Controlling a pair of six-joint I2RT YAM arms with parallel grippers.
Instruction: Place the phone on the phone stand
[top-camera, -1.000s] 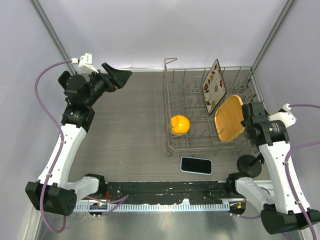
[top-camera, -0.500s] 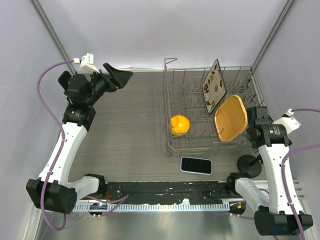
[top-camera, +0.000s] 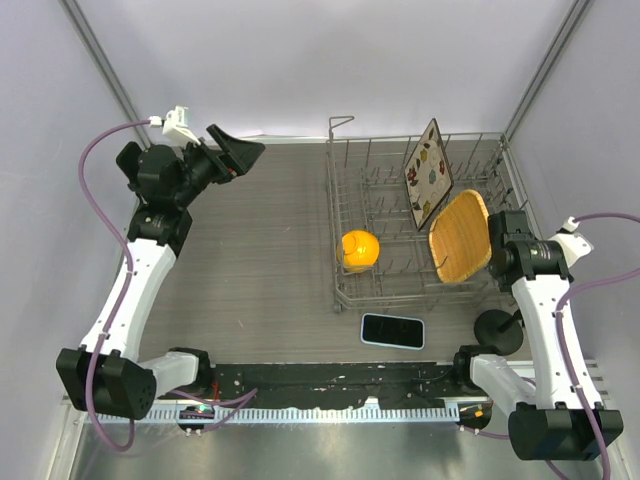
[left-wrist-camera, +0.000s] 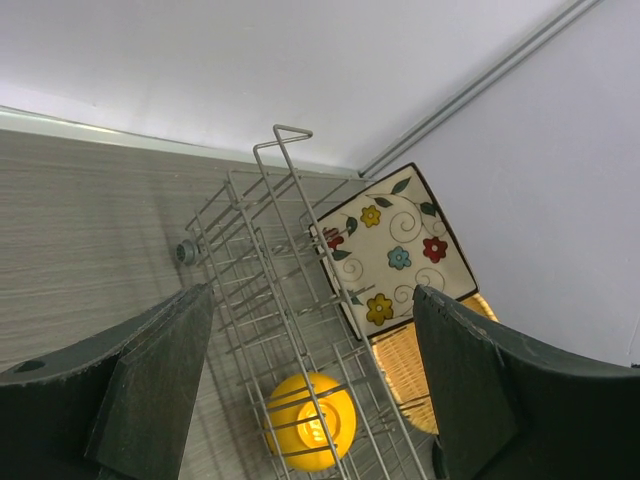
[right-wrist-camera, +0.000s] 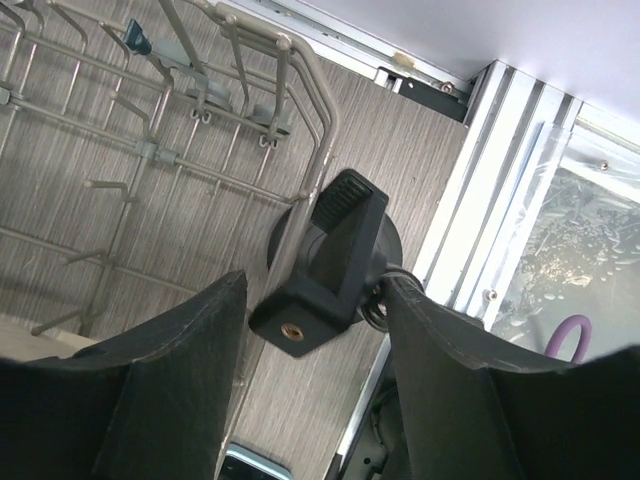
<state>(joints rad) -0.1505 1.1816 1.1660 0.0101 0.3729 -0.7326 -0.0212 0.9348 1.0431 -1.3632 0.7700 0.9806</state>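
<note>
Leaves broad bare table (top-camera: 260, 260) left of the dish rack (top-camera: 390, 215). Sets the phone (top-camera: 392, 330) flat just before the rack's near edge, with the phone stand (top-camera: 497, 328) near on its right, by the table's rim. Hides the fingers of the right gripper (right-wrist-camera: 310, 350) from above; shows its jaws parted and empty only in the wrist view, over the stand, phone cut off at the bottom. Holds the left gripper (top-camera: 235, 150) spread wide, empty, at far left.

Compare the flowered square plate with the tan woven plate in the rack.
The white square plate with painted flowers has sharp corners and a dark rim; the tan woven plate is rounded and plain. The flowered one stands farther back, the woven one nearer the front. Both stand on edge in the grey wire rack.
</note>
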